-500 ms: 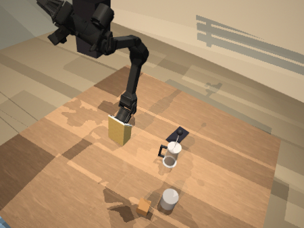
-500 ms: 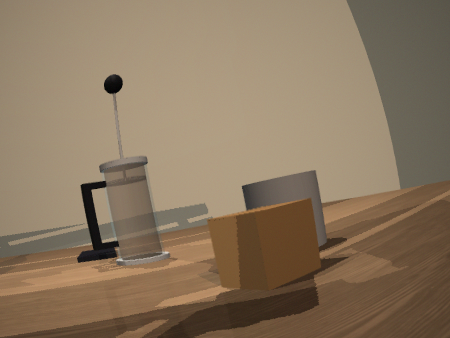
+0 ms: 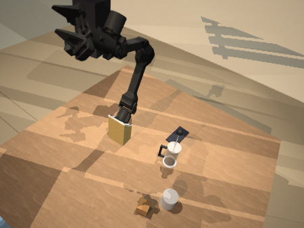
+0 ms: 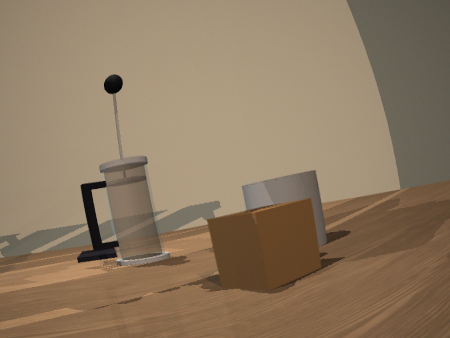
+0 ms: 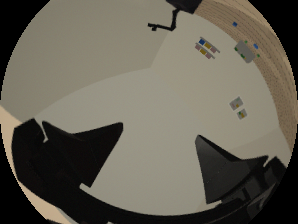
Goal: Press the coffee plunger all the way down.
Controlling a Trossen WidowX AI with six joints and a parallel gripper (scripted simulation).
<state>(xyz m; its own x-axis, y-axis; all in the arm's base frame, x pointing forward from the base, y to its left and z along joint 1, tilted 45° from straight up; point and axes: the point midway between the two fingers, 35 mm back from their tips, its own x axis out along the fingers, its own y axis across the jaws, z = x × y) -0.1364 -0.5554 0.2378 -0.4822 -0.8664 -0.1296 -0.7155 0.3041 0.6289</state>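
The coffee press [image 3: 171,156] [image 4: 134,215] stands upright on the wooden table, with a clear body, a pale lid and a black side handle. Its plunger is raised: the black knob [image 3: 180,131] [image 4: 113,84] sits on a long thin rod high above the lid. My gripper [image 3: 55,19] [image 5: 160,133] is wide open with nothing between its fingers. It is high up at the upper left in the top view, far from the press. The wrist view shows no press, and the exterior view shows no gripper.
A light grey cylinder [image 3: 169,200] [image 4: 285,192] and an orange-brown block [image 3: 144,207] [image 4: 240,250] stand close together, away from the press. A dark flat pad [image 3: 171,137] [image 4: 97,255] lies by the press's handle. A yellow box [image 3: 118,133] stands by the arm's lower part.
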